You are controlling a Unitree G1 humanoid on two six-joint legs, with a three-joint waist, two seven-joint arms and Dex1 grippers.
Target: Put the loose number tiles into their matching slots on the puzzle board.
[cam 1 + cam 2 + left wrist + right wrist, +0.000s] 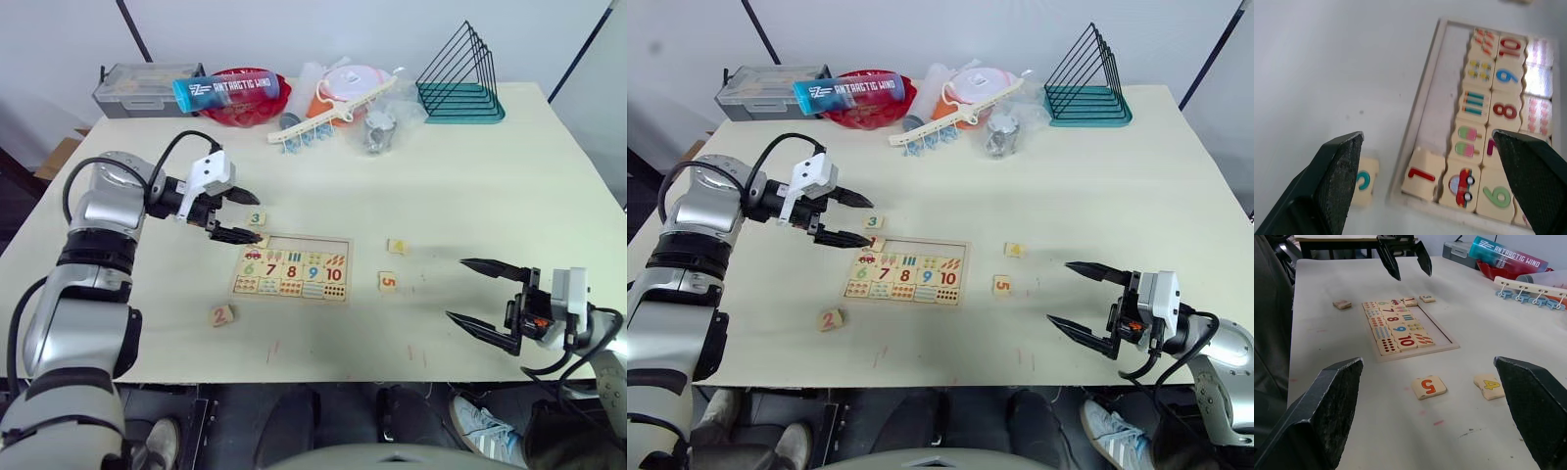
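1. The left gripper [238, 215] is hanging over the far left corner of the puzzle board [292, 268], with its fingers wide apart and holding nothing
2. The 1 tile [1422, 174] is sitting in the leftmost slot of the top row [1442, 83], a bit crooked; the other four slots are lying bare
3. The 3 tile [256, 219] is lying just past the board's far left corner, right under that gripper
4. The 2 tile [222, 315] is waiting near the table's [509, 186] front edge, left of the board
5. The 4 tile [397, 246] and the 5 tile [388, 281] are lying to the right of the board
6. The right gripper [490, 294] is waiting wide open, near the 5 and holding nothing
7. I think the 3 is coming next: dropping straight down and pinching its sides
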